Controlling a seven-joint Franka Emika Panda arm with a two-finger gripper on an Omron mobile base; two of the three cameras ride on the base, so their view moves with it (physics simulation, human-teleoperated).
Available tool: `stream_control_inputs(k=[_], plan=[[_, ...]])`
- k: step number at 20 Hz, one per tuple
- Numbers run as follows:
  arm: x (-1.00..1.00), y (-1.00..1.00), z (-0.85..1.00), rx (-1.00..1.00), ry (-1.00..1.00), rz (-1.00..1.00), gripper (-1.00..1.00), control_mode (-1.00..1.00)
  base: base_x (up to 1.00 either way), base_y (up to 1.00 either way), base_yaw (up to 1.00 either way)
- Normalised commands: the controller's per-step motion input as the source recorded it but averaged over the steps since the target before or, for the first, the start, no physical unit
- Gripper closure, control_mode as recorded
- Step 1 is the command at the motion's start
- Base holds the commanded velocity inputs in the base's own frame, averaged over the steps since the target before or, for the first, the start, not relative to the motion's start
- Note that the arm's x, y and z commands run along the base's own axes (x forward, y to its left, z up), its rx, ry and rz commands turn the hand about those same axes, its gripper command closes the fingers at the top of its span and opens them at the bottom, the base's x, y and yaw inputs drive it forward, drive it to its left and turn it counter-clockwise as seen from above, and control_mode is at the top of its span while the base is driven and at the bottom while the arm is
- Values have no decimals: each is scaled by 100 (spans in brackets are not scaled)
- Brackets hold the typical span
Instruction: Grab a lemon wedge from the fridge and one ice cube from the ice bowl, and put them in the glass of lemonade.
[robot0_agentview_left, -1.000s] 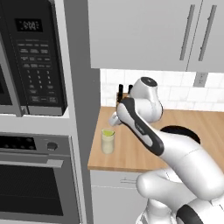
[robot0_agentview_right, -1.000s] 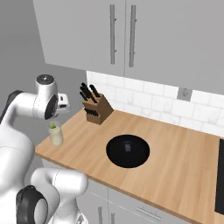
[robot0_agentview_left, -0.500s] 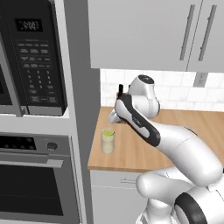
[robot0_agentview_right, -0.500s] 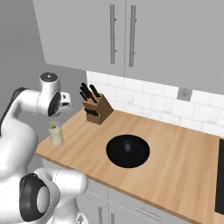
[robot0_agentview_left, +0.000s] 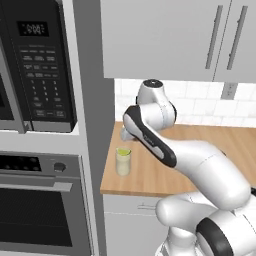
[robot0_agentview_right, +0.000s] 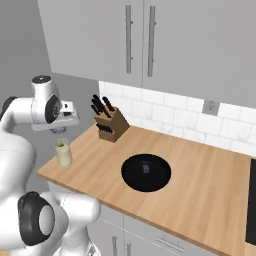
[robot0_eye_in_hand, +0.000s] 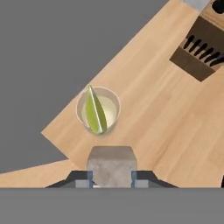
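The lemon wedge (robot0_eye_in_hand: 95, 111) is seen resting in the glass of lemonade (robot0_eye_in_hand: 98, 110), so that half of the job can be judged done. A pale grey-white block, taken to be the ice cube (robot0_eye_in_hand: 111, 166), is clamped between the fingers of the gripper (robot0_eye_in_hand: 111, 177) in the hand view, poised just beside the glass and above it, not yet dropped in. What is left, by the look of it, is a short shift over the rim and a release. The glass is found near the left front corner of the wooden tabletop (robot0_agentview_right: 200, 175), with the ice bowl (robot0_agentview_right: 146, 172) set well apart to its right and a knife block (robot0_agentview_right: 110, 123) behind it against the white tiled wall. Grey cabinets (robot0_agentview_right: 140, 40) with bar handles are hung above; a microwave (robot0_agentview_left: 35, 65) and a wall oven (robot0_agentview_left: 42, 205) are stacked at the left.
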Motion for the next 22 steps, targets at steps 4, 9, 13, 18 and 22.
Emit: stream_control_inputs(k=[4, 9, 13, 18, 22], plan=[[42, 11, 0, -3, 2, 0, 100, -100, 0, 0, 0], [43, 38, 0, -2, 8, 4, 100, -100, 0, 0, 0], [1, 19, -9, 0, 2, 4, 100, -100, 0, 0, 0], [0, 2, -13, 0, 0, 1, 100, -100, 0, 0, 0], [1, -2, -2, 0, 0, 0, 100, -100, 0, 0, 0]])
